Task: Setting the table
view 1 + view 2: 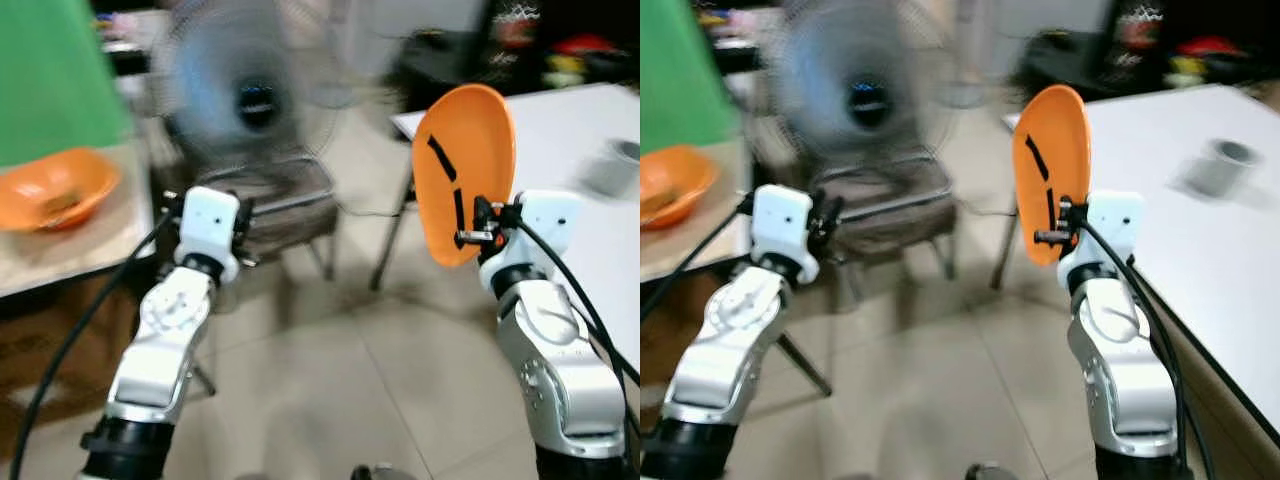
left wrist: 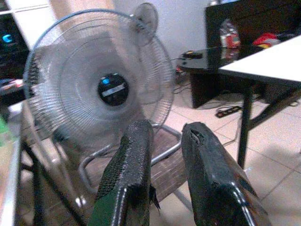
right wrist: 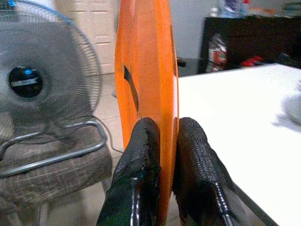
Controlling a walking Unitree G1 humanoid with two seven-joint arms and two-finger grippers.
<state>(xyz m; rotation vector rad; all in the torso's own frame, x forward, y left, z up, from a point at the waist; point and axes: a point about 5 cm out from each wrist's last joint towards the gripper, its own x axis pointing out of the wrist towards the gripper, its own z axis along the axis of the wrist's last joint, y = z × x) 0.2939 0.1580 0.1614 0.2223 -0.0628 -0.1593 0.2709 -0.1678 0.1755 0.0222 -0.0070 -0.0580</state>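
The fan [image 1: 255, 100] and the grey cup [image 1: 1225, 165] are motion-blurred, their details unreadable.

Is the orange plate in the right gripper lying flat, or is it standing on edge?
On edge: the right gripper pinches the orange plate by its lower rim, holding it upright.

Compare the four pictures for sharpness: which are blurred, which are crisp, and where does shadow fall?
Left eye view: smeared throughout, the fan and orange bowl soft-edged. Right eye view: the same smear, the grey cup fuzzy. Left wrist view: sharper background, the left gripper near and soft. Right wrist view: crispest, the orange plate edge-on in the right gripper, the cup's shadow on the white table.
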